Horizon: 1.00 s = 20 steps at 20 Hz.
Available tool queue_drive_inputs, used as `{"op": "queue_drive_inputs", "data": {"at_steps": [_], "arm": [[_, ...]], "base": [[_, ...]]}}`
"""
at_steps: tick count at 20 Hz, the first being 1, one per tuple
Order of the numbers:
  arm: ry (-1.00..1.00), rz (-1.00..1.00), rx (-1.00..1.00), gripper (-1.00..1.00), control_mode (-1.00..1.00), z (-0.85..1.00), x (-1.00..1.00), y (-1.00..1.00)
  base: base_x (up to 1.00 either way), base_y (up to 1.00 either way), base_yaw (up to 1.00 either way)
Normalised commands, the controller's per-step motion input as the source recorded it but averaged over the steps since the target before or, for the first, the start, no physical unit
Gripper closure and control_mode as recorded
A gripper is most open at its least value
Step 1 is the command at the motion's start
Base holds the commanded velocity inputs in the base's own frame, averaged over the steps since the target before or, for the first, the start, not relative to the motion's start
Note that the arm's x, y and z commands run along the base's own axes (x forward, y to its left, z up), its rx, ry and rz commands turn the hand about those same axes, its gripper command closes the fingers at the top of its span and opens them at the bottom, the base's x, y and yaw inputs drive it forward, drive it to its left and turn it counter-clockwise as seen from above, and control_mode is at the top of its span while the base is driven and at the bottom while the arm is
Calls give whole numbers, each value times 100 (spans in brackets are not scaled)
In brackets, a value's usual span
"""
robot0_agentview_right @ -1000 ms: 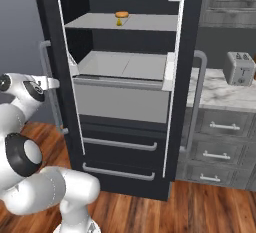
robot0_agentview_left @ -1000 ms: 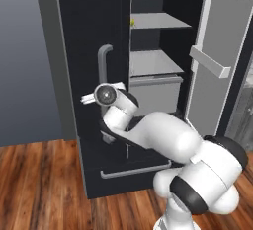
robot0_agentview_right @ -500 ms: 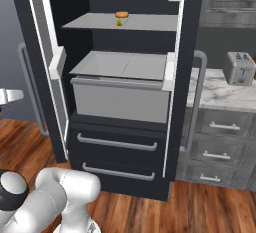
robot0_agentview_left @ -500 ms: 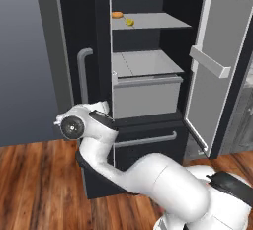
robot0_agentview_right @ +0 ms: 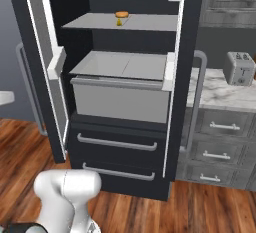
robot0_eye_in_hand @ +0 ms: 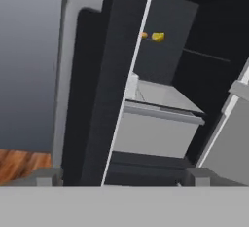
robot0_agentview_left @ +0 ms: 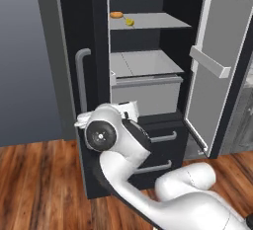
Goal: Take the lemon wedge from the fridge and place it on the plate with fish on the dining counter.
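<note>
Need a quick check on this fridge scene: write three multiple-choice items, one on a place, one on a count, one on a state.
1. Where is the lemon wedge?
A. On the upper shelf of the fridge
B. In a lower drawer
C. On the floor

2. How many handled drawers sit below the grey bin?
A. One
B. Two
C. Four

3. What state are the fridge doors in?
A. Both shut
B. Both open
C. Removed

Answers:
1 A, it lies beside the orange item on that shelf.
2 B, two handles show in the right base view.
3 B, both stand swung outward.
</note>
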Motion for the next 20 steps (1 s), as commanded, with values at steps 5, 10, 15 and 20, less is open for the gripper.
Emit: {"op": "queue_drive_inputs", "data": {"at_steps": [5,10,15,20], "arm": [[0,0,14,-100,-100,60,-100,-100],[6,0,25,-100,-100,71,-37,-100],[18,9,29,-100,-100,37,28,-87],[12,8,9,-100,-100,0,38,-37]], "base": [[0,0,0],[0,0,0],[0,0,0],[0,0,0]]}}
